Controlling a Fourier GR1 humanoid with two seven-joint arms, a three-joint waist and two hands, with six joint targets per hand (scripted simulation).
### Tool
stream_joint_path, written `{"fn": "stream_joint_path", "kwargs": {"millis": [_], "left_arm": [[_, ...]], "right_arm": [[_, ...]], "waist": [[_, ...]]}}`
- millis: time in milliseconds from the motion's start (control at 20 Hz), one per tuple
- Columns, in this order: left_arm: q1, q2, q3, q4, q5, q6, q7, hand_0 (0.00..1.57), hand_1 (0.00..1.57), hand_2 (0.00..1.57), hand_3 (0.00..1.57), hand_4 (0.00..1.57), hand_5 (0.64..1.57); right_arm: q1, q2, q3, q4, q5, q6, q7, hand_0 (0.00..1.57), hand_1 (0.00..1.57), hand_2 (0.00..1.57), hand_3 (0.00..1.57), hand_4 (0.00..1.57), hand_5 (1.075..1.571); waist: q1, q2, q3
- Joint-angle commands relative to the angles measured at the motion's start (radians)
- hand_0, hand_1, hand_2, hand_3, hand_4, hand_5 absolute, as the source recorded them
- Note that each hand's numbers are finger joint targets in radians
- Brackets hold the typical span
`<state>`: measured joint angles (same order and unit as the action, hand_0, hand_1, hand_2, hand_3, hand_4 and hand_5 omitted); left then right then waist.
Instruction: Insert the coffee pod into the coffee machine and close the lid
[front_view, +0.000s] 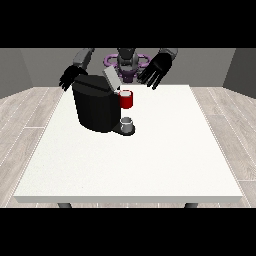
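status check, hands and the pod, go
Both hands raised, fingers spread, empty. Grey cup at coffee machine base. Lid up. Nothing blocking.

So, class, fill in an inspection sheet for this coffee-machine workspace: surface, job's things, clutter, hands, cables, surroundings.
Surface: large white table, mostly bare.
Job's things: black boxy coffee machine, its grey lid raised; red thing at the machine; small grey cup on the machine's base.
Clutter: nothing seen.
Hands: hand at the view's left behind the machine; hand at the view's right raised, fingers spread.
Cables: nothing seen.
Surroundings: wood-plank floor, grey walls.
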<state>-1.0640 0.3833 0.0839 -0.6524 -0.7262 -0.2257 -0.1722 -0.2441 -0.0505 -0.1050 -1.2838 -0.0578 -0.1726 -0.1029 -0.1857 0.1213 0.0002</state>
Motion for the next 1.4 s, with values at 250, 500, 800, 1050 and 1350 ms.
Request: {"fn": "stream_joint_path", "kwargs": {"millis": [250, 500, 800, 1050, 1350], "left_arm": [[0.173, -0.198, 0.237, -0.011, 0.305, 0.017, -0.047, 0.0, 0.0, 0.0, 0.0, 0.26, 1.571], [0.336, -0.286, 0.224, -0.032, 0.337, 0.014, -0.069, 0.0, 0.0, 0.0, 0.0, 0.0, 1.571], [0.449, -0.303, 0.279, -0.048, 0.427, -0.022, -0.083, 0.0, 0.0, 0.0, 0.0, 0.21, 1.571], [0.472, -0.263, 0.312, -0.073, 0.477, -0.039, -0.073, 0.0, 0.0, 0.0, 0.0, 0.0, 1.571], [0.538, -0.319, 0.294, -0.145, 0.528, -0.062, -0.077, 0.0, 0.0, 0.0, 0.0, 0.14, 1.571]], "right_arm": [[0.126, 0.015, -0.023, 0.017, -0.011, -0.018, -0.022, 0.0, 0.0, 0.0, 0.0, 0.42, 1.571], [0.18, -0.02, -0.027, -0.003, -0.009, -0.002, 0.022, 0.0, 0.0, 0.0, 0.0, 0.49, 1.571], [0.172, -0.073, 0.022, -0.089, 0.007, 0.069, 0.075, 0.0, 0.0, 0.0, 0.0, 0.35, 1.571], [0.079, -0.098, 0.054, -0.205, -0.018, 0.126, 0.146, 0.0, 0.0, 0.0, 0.0, 0.0, 1.571], [0.005, -0.13, 0.043, -0.21, -0.05, 0.185, 0.163, 0.0, 0.0, 0.0, 0.0, 0.0, 1.571]], "waist": [[0.114, -0.183, -0.0023], [0.177, -0.327, -0.0009], [0.199, -0.374, -0.0012], [0.18, -0.349, -0.0008], [0.253, -0.318, -0.0003]]}}
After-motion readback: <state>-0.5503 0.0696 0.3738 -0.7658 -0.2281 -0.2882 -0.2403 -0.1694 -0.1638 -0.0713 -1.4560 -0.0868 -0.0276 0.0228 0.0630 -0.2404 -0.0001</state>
